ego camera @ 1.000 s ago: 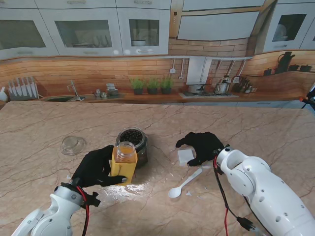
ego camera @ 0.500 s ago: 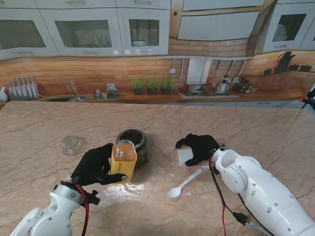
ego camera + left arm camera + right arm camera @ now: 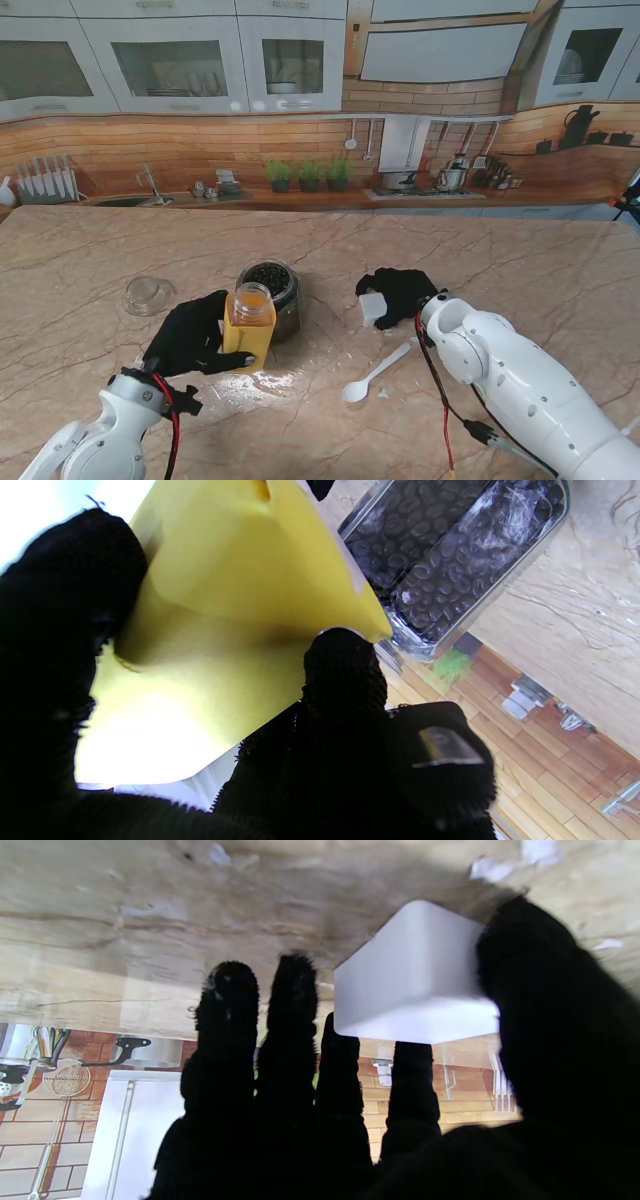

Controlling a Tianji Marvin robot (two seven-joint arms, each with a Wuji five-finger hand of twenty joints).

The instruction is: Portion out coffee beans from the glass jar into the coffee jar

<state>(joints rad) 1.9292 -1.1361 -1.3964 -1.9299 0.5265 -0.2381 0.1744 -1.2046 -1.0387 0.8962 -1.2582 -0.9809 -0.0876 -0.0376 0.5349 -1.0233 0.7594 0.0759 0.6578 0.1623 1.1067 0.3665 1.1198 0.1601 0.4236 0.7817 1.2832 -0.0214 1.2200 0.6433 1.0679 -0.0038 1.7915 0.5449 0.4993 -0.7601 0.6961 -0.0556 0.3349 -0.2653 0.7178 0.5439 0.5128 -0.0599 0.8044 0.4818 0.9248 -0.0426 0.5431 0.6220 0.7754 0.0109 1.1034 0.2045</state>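
Near the table's middle, the left hand clamps the yellow coffee jar touching the bean-filled glass jar; rightward, the right hand pinches a white block beside a spoon.

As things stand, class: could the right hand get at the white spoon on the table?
Probably not yet. The right hand is closed on the white cap, so its fingers are taken. The white spoon lies nearer to me, beside that forearm, with nothing on it; free the hand first.
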